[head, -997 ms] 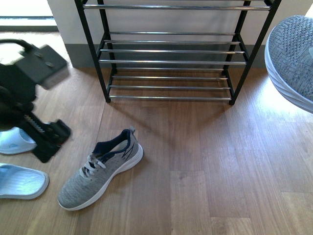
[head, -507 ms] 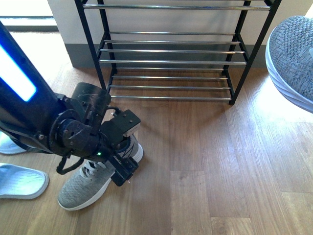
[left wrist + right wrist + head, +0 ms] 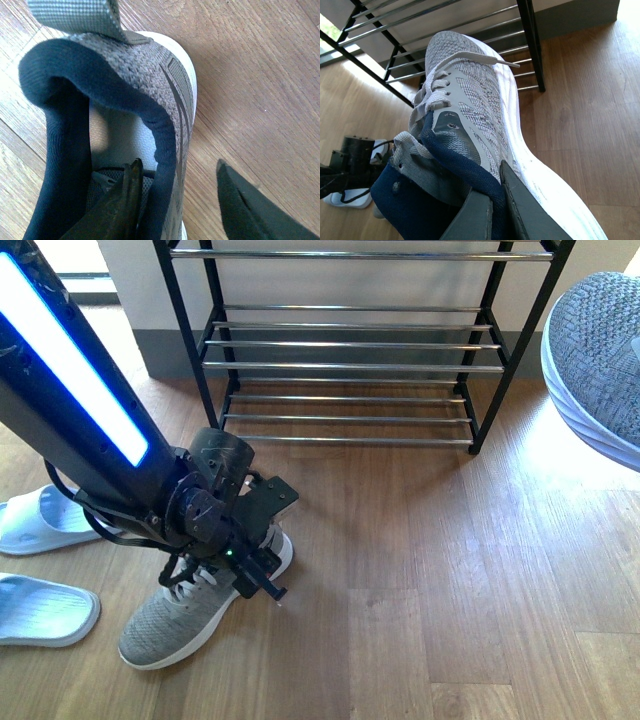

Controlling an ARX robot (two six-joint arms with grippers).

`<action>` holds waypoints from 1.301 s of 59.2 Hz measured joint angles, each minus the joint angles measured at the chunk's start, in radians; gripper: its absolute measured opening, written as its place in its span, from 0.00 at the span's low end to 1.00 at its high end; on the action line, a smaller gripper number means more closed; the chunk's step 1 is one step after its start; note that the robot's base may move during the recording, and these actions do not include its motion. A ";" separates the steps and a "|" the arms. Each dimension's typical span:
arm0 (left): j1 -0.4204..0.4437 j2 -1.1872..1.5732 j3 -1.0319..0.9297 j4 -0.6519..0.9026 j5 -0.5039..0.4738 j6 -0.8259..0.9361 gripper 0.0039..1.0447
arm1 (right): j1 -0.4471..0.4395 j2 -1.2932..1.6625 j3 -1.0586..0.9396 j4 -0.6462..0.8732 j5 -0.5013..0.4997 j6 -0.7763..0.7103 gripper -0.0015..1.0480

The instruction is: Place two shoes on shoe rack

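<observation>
One grey knit shoe [image 3: 165, 623] lies on the wooden floor, toe toward me. My left gripper [image 3: 256, 562] is open at its heel. In the left wrist view one finger [image 3: 131, 200] is inside the navy collar of this shoe [image 3: 150, 65] and the other finger [image 3: 240, 205] is outside its side wall, so the left gripper [image 3: 178, 165] straddles the wall. The second shoe [image 3: 600, 360] hangs in the air at the right. My right gripper [image 3: 492, 184] is shut on the navy collar of that shoe [image 3: 465, 100]. The shoe rack [image 3: 350, 345] stands against the far wall.
Two white slippers [image 3: 40, 522] [image 3: 42, 610] lie on the floor at the left, beside the left arm. The rack's black upright [image 3: 530, 45] stands just beyond the held shoe's toe. Wooden floor [image 3: 450, 590] stretches between the rack and me.
The left arm swung in from the left and came down onto the floor shoe's heel, settling lower and closer. The raised shoe at the right has not moved.
</observation>
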State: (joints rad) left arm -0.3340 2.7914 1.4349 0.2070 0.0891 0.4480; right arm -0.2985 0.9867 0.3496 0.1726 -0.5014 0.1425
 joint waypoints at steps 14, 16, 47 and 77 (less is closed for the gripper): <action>0.000 0.011 0.017 -0.008 0.012 0.099 0.01 | 0.000 0.000 0.000 0.000 0.000 0.000 0.01; 0.000 0.007 0.009 -0.004 0.019 0.151 0.01 | 0.000 0.000 0.000 0.000 0.000 0.000 0.01; 0.020 -0.170 -0.205 -0.055 0.080 1.234 0.01 | 0.000 0.000 0.000 0.000 0.000 0.000 0.01; -0.016 -0.194 -0.438 0.355 0.143 1.514 0.38 | 0.000 0.000 0.000 0.000 0.000 0.000 0.01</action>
State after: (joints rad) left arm -0.3500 2.5973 0.9966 0.5617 0.2321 1.9621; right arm -0.2985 0.9867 0.3496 0.1726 -0.5014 0.1425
